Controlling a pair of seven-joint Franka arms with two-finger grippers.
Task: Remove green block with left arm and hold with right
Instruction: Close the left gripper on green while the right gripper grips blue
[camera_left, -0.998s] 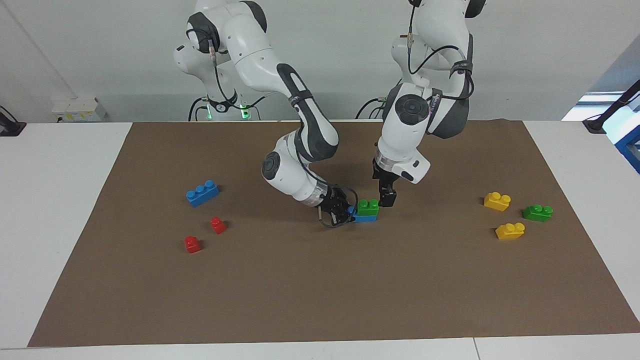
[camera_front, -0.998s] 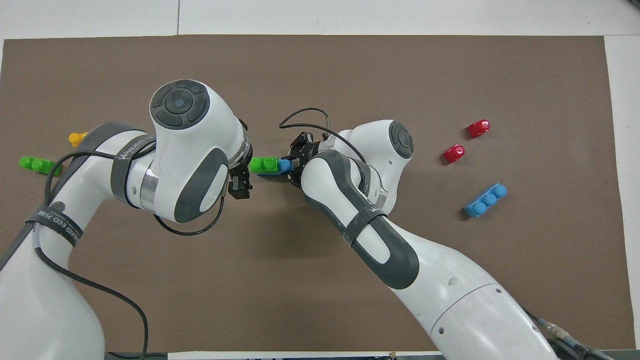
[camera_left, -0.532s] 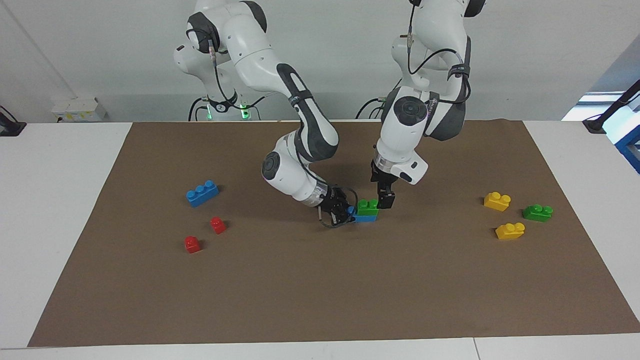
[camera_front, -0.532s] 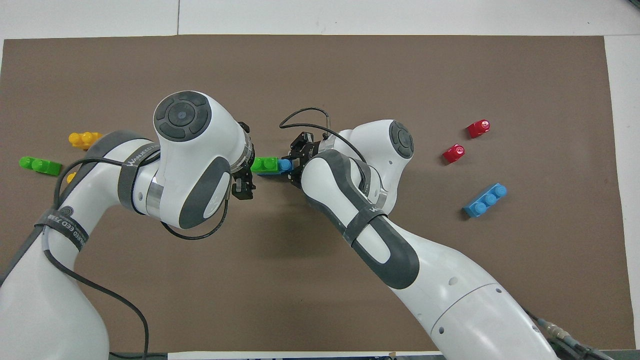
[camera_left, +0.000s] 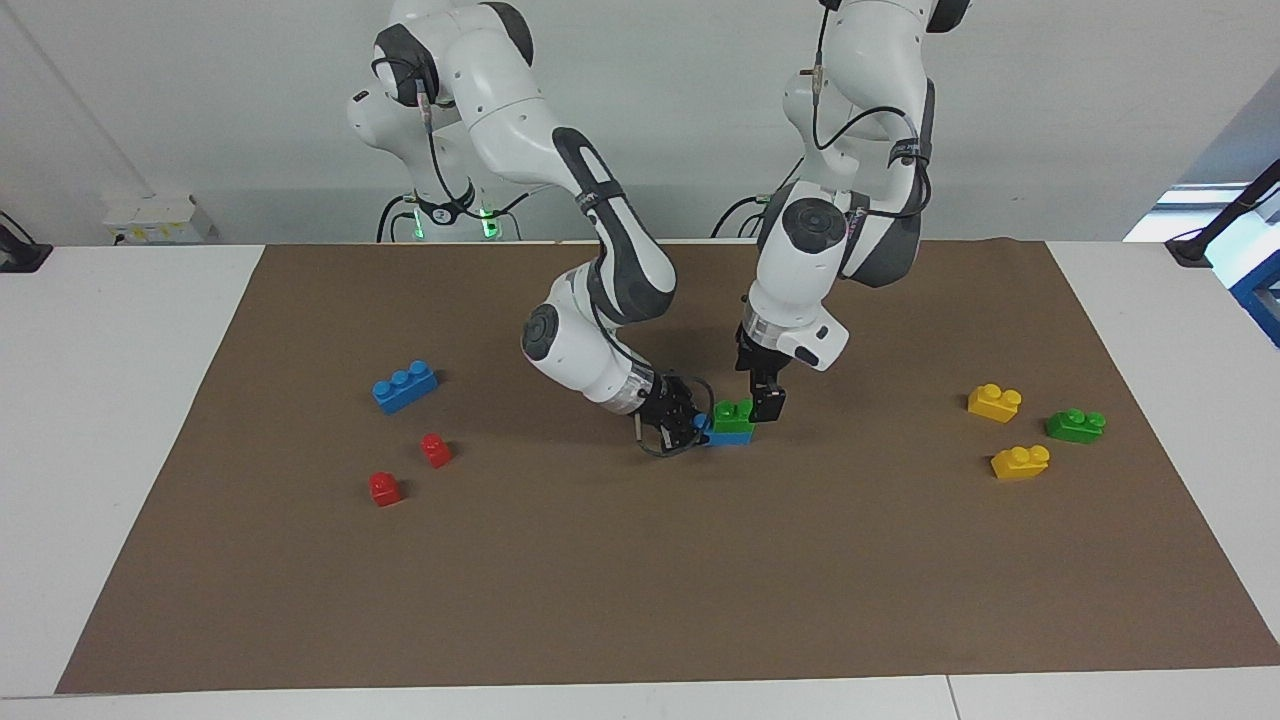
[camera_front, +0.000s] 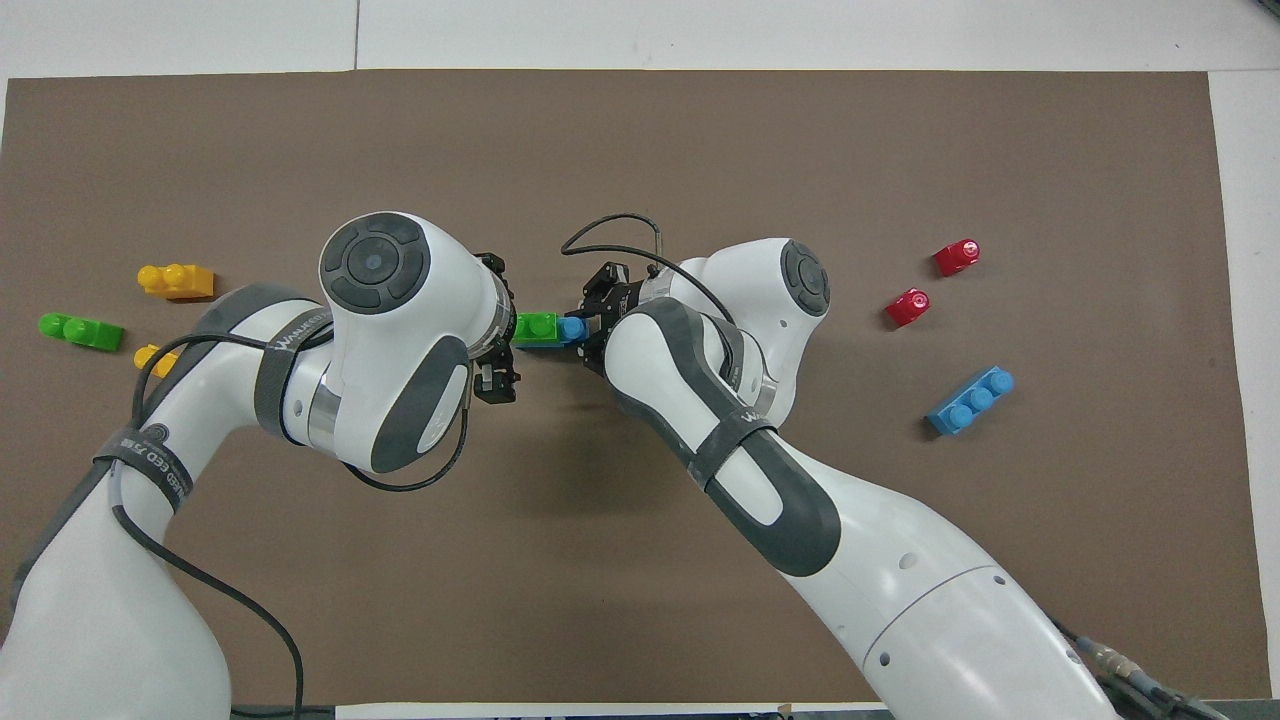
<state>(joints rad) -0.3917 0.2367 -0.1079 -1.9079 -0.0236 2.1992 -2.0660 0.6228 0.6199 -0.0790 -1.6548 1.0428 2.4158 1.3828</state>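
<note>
Brown matting (camera_left: 640, 580) covers the middle of the white desk (camera_left: 110, 420), with a pale wall above it; no boxes, trays or bins stand anywhere on it, only loose bricks. Near the mat's centre the green block (camera_left: 735, 412) sits stacked on a blue brick (camera_left: 728, 436) (its studs upward). Coming from its base, the right arm bends low and slants down to the mat; the right pincer (camera_left: 690, 425) is clenched on the blue brick's end that points toward the right arm's end of the desk. From its own side the left arm hangs nearly straight down, wrist vertical; the left pincer (camera_left: 767, 404) is released, its fingers spread, just beside the green block's other end, and whether it touches the block I cannot tell. Toward the left arm's end of the desk lie two yellow bricks (camera_left: 994, 401) and a second green brick (camera_left: 1075, 425), close together; toward the right arm's end lie a blue three-stud brick (camera_left: 404, 386) and two small red bricks (camera_left: 435, 449).
</note>
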